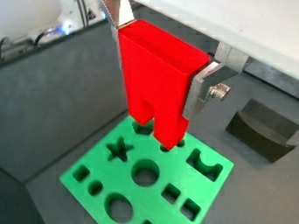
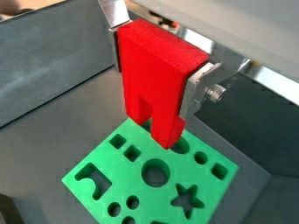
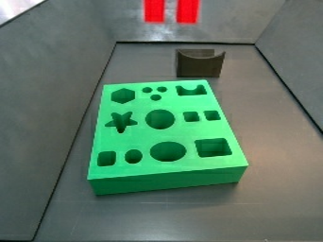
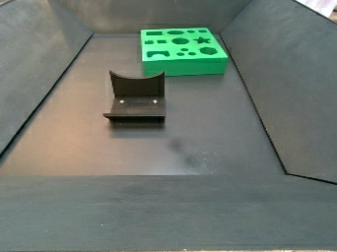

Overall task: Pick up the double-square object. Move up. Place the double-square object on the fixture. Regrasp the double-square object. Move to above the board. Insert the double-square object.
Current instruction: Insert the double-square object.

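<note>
The double-square object [image 1: 156, 83] hangs high over the board [image 1: 146, 179], pinched between the gripper's [image 2: 158, 66] two silver plates, and in both wrist views its forked lower end points straight down at the green surface. In a side view only its two red legs [image 3: 171, 9] poke into the top of the picture, well above everything. The jaws are closed on its upper part, one plate on each narrow side edge, and it sits upright with no visible tilt.

It reads as a stiff, light, hard-plastic piece with smooth flat faces, so my guess is it won't flex or crush, but it could slip or twist if the pinch is shallow. The flat sides near the top look like the right place to hold, leaving the stepped legs free to enter a hole.

Below, the board lies flat on the dark floor, full of star, hexagon, round and square cutouts. Which hole matches I cannot tell from here. The fixture [image 4: 134, 96] stands apart from the board, empty, on the bare floor.
</note>
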